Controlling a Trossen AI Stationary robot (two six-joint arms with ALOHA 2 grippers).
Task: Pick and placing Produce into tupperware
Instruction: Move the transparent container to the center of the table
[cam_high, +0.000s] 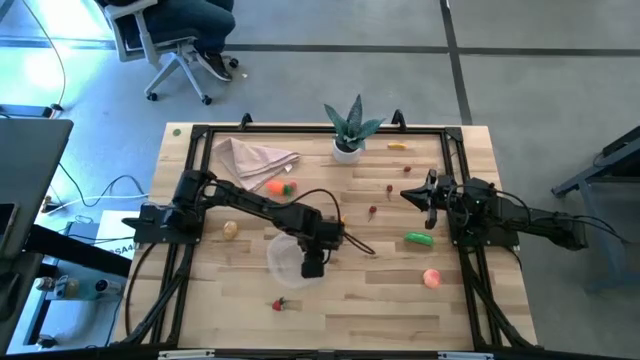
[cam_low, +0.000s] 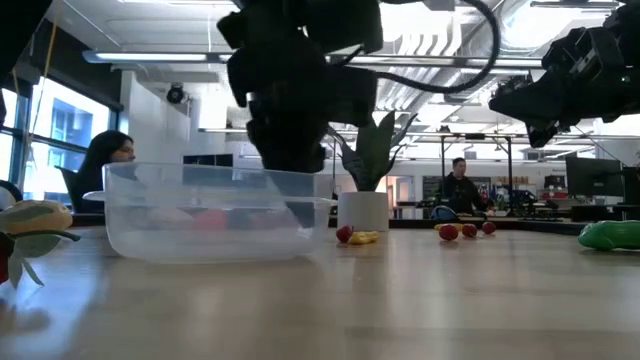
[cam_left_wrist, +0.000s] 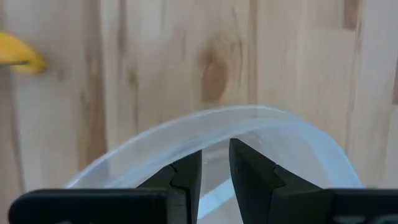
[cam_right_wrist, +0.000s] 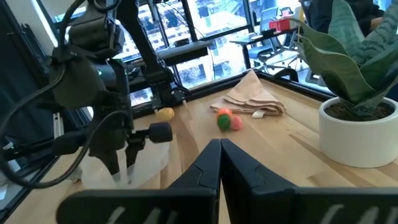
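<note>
Wooden table (cam_high: 460, 300) carries: potted plant (cam_high: 349, 130) and napkin (cam_high: 255, 157) near the far edge, tupperware (cam_high: 288, 258) at centre, cucumber (cam_high: 419, 238) and peach (cam_high: 431, 278) toward the right edge.

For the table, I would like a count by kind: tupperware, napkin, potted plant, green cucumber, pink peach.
Tupperware: 1
Napkin: 1
Potted plant: 1
Green cucumber: 1
Pink peach: 1
Total: 5

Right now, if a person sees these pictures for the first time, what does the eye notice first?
The left gripper stands out first: it hangs over the clear tupperware at the table's middle, its fingers nearly closed inside, below the rim. Next comes the spiky plant at the far edge, with the right gripper raised beside the green cucumber.
</note>
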